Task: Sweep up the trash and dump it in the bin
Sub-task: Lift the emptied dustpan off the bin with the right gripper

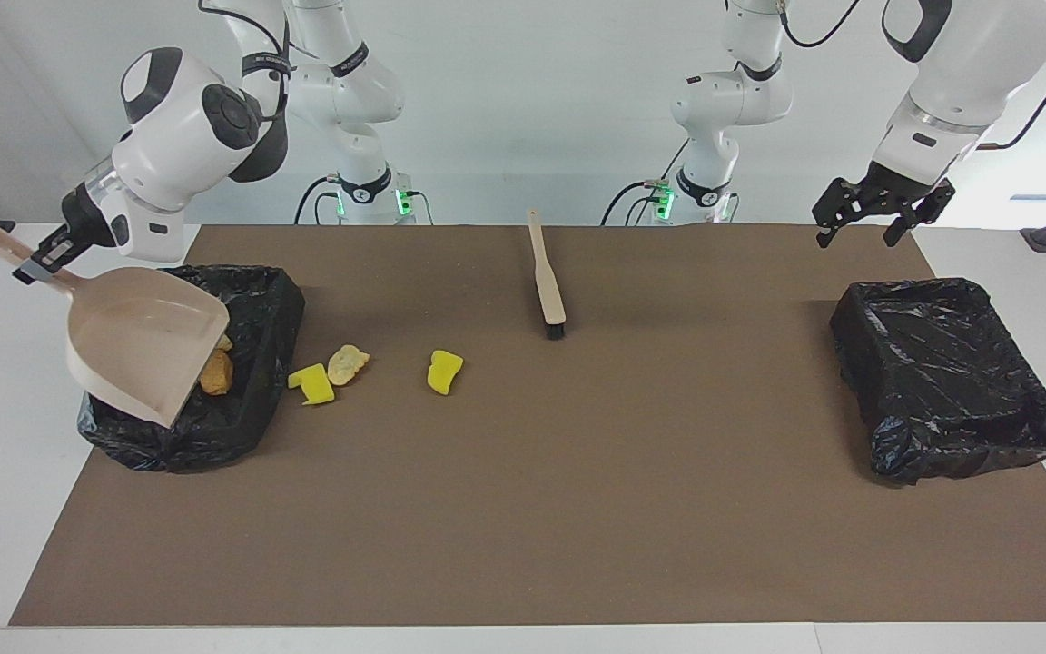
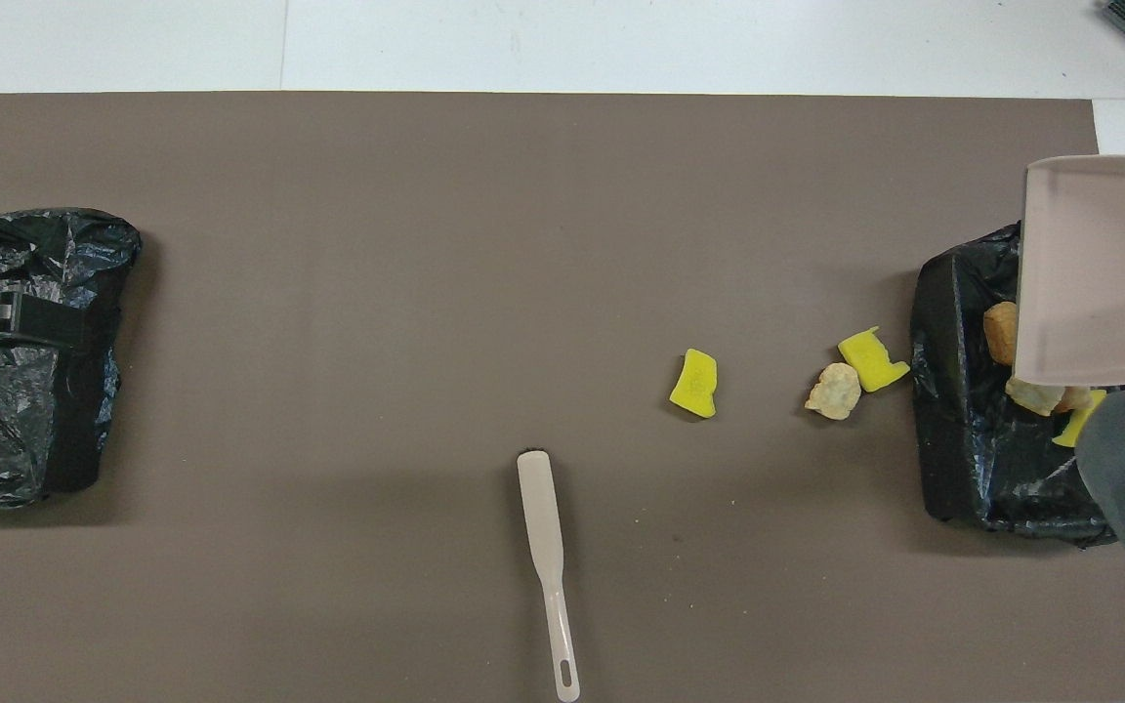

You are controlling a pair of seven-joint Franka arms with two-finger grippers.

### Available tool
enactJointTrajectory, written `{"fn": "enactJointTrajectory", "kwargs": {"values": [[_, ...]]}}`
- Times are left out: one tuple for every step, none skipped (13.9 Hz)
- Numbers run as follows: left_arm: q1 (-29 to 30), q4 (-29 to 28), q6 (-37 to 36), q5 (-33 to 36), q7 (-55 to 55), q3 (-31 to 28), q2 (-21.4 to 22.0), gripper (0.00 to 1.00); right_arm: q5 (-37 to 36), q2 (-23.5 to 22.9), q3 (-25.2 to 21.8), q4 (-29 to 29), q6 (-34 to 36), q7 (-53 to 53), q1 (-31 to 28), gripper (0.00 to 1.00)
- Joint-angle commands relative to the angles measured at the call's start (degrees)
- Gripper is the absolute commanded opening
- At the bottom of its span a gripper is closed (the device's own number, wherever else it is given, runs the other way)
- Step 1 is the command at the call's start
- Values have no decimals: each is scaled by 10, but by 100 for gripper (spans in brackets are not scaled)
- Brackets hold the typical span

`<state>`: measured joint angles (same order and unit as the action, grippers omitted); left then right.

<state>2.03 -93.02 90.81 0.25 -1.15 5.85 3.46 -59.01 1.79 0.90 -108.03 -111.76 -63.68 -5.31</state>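
Note:
My right gripper (image 1: 35, 264) is shut on the handle of the beige dustpan (image 1: 143, 350), which hangs tilted over the black-lined bin (image 1: 251, 381) at the right arm's end. Trash lies in that bin: an orange-brown pastry (image 1: 216, 372), a pale pastry (image 2: 1035, 395) and a yellow sponge (image 2: 1075, 426), partly covered by the pan (image 2: 1090, 273). On the mat beside the bin (image 2: 958, 439) lie a yellow sponge (image 1: 313, 383), a pale pastry (image 1: 347, 363) and another yellow sponge (image 1: 444, 371). My left gripper (image 1: 861, 232) hangs open and holds nothing.
The beige brush (image 1: 547, 282) lies on the brown mat near the robots, bristles pointing away from them. A second black-lined bin (image 1: 945, 372) stands at the left arm's end, with the left gripper up in the air by its robot-side corner.

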Motion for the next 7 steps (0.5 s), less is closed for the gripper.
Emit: {"fn": "enactJointTrajectory", "kwargs": {"values": [[3, 10, 15, 0, -8, 3, -6, 100, 96, -2, 0, 9, 4, -10, 0, 0], [4, 10, 16, -15, -8, 1, -5, 100, 126, -2, 0, 7, 4, -14, 0, 0], [4, 6, 13, -17, -8, -1, 1, 100, 158, -2, 1, 5, 5, -13, 0, 0], [4, 3, 10, -17, -9, -1, 3, 100, 202, -2, 2, 2, 10, -10, 0, 0], [4, 3, 7, -17, -9, -1, 3, 100, 238, -2, 2, 0, 12, -7, 0, 0], [4, 2, 7, -17, -10, 0, 3, 100, 274, -1, 2, -2, 15, 2, 0, 0], [4, 2, 8, -18, -10, -1, 3, 100, 308, -1, 2, -3, 26, 30, 2, 0]]}}
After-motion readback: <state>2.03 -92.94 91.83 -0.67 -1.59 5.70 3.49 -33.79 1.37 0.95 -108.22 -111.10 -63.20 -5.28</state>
